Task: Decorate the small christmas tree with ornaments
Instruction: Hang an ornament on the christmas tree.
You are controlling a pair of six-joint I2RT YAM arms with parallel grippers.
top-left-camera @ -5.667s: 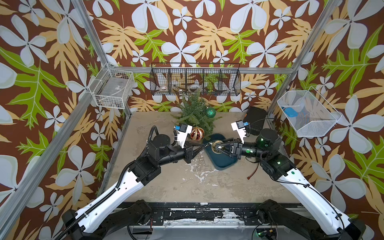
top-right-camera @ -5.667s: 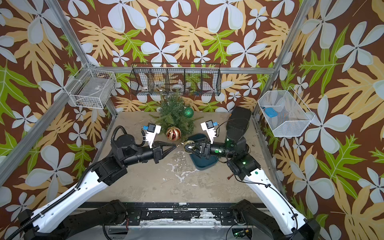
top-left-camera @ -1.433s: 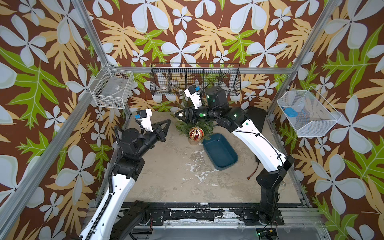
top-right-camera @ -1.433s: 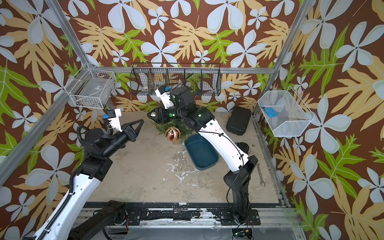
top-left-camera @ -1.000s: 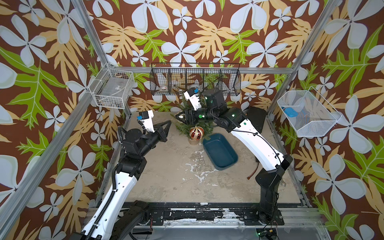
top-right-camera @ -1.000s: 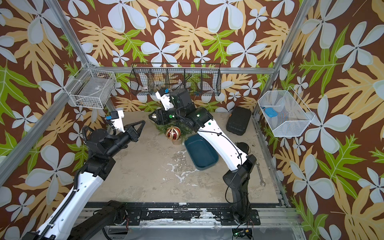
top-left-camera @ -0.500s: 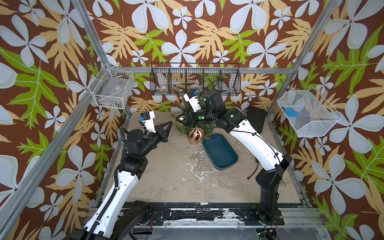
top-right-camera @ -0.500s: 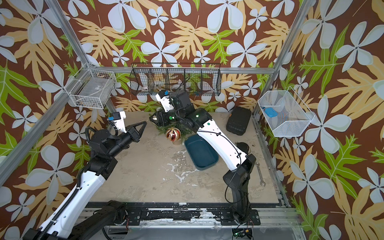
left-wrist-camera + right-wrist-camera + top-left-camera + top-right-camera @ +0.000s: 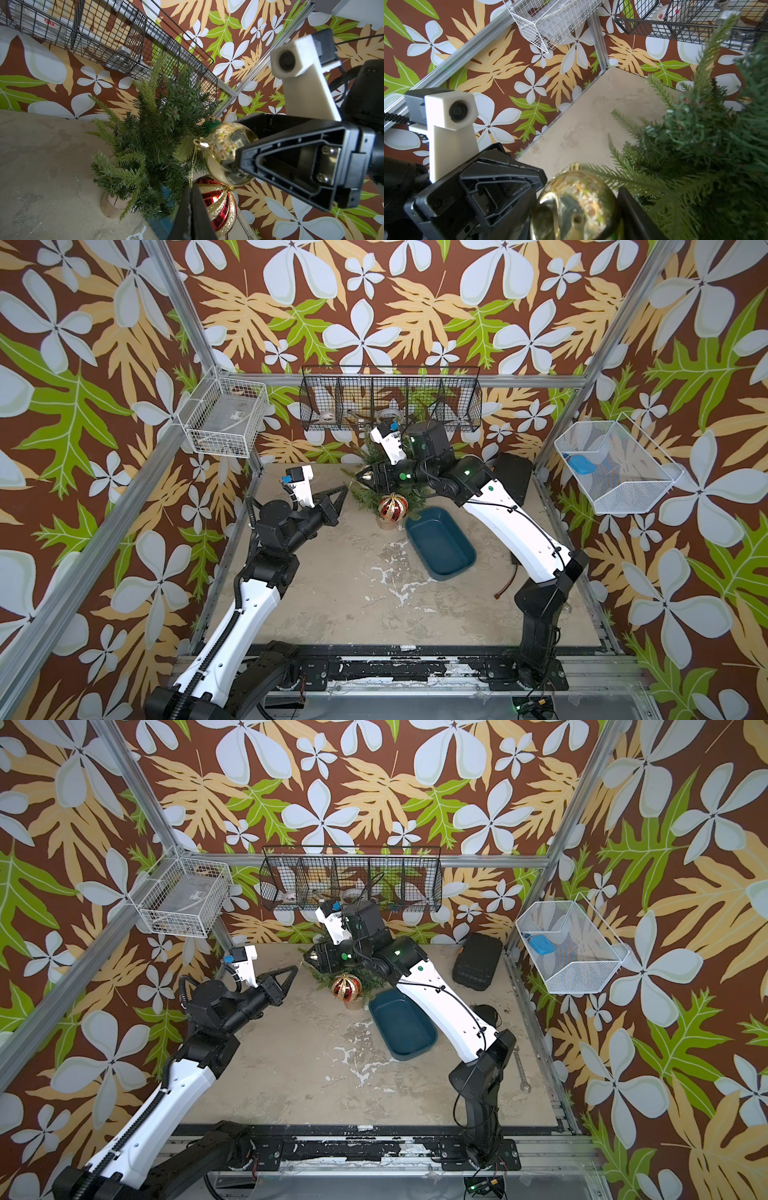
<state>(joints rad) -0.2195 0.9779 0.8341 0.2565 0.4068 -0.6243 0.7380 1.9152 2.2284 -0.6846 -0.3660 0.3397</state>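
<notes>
The cell has leaf-and-flower wallpaper on the walls and a beige, stained surface (image 9: 332, 593). In both top views the small christmas tree (image 9: 366, 454) stands at the far edge, below a black wire basket (image 9: 390, 404). The red-gold striped ball (image 9: 392, 506) hangs low on the front of the tree, so this one is done. A dark blue plastic tray (image 9: 440, 541) beside the tree shows no ball inside. The right fingers (image 9: 376, 485) grip the gold ball (image 9: 362, 477) at the side of the tree. The left fingers (image 9: 332, 498) are closed to a point just beside it.

In the left wrist view the green glitter ball (image 9: 211, 124) sits among the branches behind, and I judge it as placed too. The gold ball is smooth and mirror-like, with a small metal cap (image 9: 200, 144). Its gold thread (image 9: 192, 164) runs down into the tips of the closed left fingers, which seem to pinch it. The needles are bushy, and the pot (image 9: 113, 204) is plain tan and round.

In the right wrist view the gold ball fills the gap between the right fingers, close against a low branch. What is left, I think, is to put the thread over a branch and let go.
</notes>
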